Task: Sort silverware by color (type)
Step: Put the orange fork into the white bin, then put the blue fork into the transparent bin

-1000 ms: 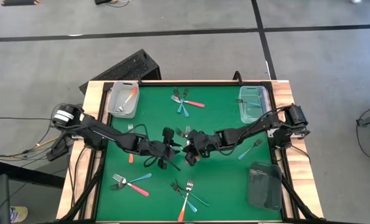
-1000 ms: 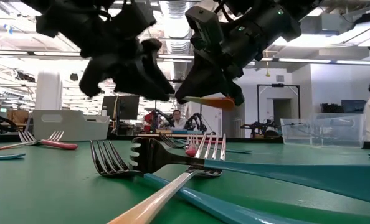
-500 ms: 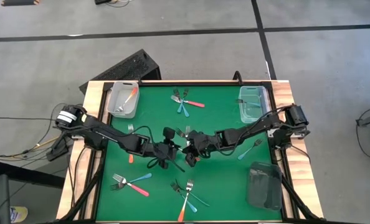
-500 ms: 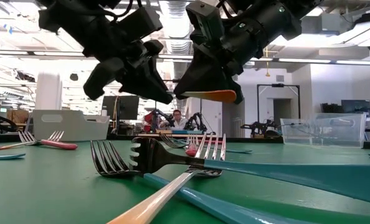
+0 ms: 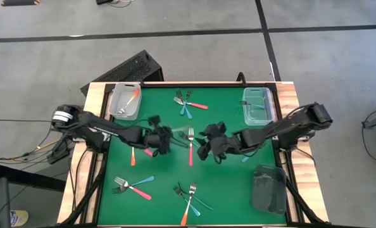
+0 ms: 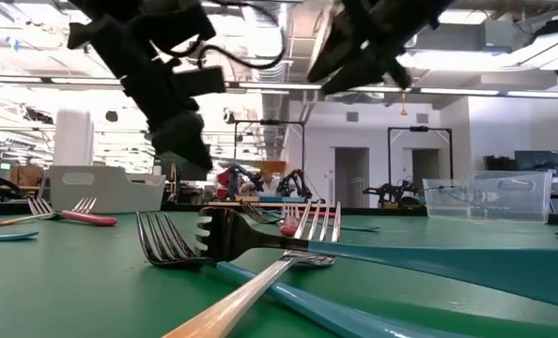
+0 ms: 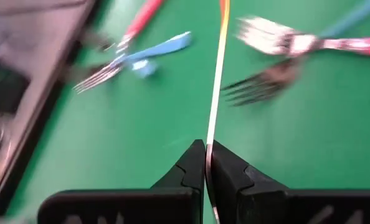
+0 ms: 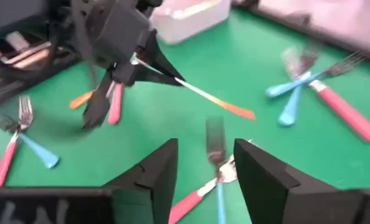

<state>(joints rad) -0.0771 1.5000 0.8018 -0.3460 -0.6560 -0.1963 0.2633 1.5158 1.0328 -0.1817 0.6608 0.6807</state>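
The left gripper (image 7: 207, 163) is being held clamped on an orange-handled fork (image 7: 219, 62), pinched at its metal end so that the handle is projecting forward above the green counter (image 5: 232, 190). In the high view this gripper (image 5: 163, 140) is being carried left of the counter's middle, well apart from the clear bin (image 5: 125, 101) at the far left corner, where one orange fork is lying. The right gripper (image 8: 203, 168) is being held with fingers apart and nothing between them; it (image 5: 206, 147) is hovering just right of centre, near a pink-handled fork (image 5: 190, 152) on the counter. Other forks are lying in small crossed groups: one (image 5: 189, 104) at the far edge, one (image 5: 132, 185) near the left, one (image 5: 189, 197) at the near edge. Risk noted: the grip is being taken on a thin edge at one end, so the long handle could be levered loose or rotated during transport, and the fork dropped short of the bin or struck against its rim. The two arms are also working close together, so contact is possible.
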